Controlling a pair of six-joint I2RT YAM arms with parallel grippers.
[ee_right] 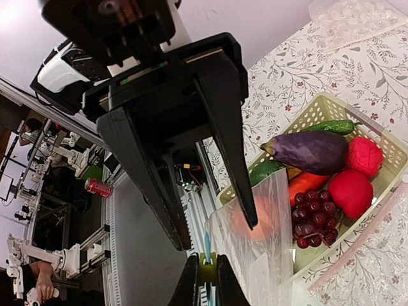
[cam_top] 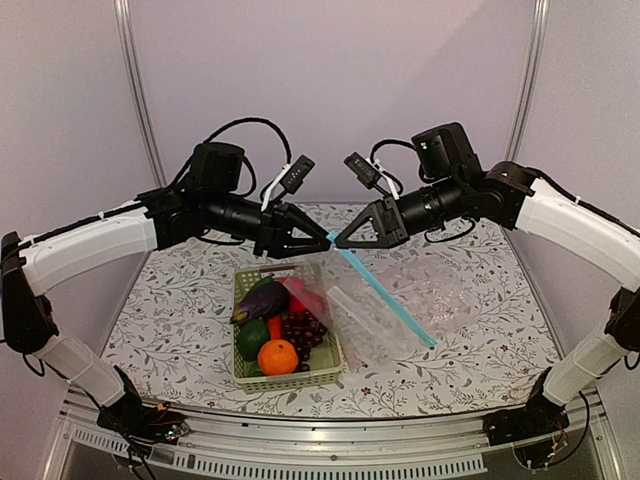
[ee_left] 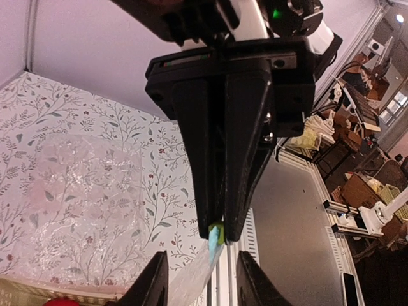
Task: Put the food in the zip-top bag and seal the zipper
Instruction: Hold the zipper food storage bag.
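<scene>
The clear zip-top bag (cam_top: 368, 322) hangs slanted from its light-blue zipper (cam_top: 385, 295), whose high end sits between both grippers above the table. My right gripper (cam_top: 342, 242) is shut on the zipper's green slider end (ee_right: 206, 271). My left gripper (cam_top: 322, 243) faces it, jaws open, straddling the bag's corner (ee_left: 191, 280) without gripping it. The food lies in the pale green basket (cam_top: 290, 376): purple eggplant (cam_top: 262, 298), orange (cam_top: 278, 356), grapes (cam_top: 303, 328), a dark green vegetable (cam_top: 252, 338), red fruit (ee_right: 352, 191) and carrot (ee_right: 305, 185). No corn shows.
A bubbly clear plastic sheet (cam_top: 445, 285) lies on the floral tablecloth to the right of the bag and behind it. The basket stands just left of the bag's lower end. The metal rail of the table's front edge (cam_top: 330, 440) runs below.
</scene>
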